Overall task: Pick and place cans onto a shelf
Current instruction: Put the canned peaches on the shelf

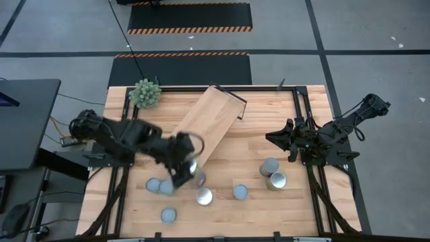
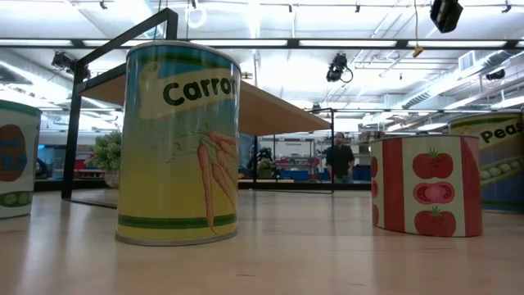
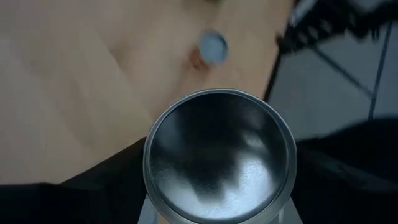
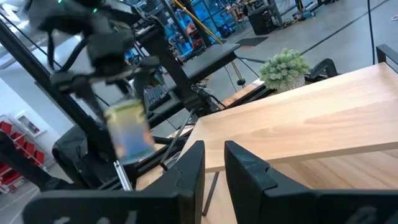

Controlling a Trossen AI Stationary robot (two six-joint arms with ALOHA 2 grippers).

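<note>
The left gripper [image 1: 187, 161] clamps a small metal can with a silvery round top [image 3: 219, 163], lifted beside the near end of the long light-wood shelf board [image 1: 205, 124]; it should probably be carried level and set down squarely; its long axis looks upright, top facing the wrist camera; the right gripper [image 4: 212, 163] waits at the table's right edge, fingers nearly together, empty.

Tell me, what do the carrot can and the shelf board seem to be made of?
The carrot can: probably metal under a glossy printed paper label, judging by its ridged silvery base rim. The shelf: light wood or wood veneer, matte, with visible grain; its frame ends look like thin black-painted metal.
</note>
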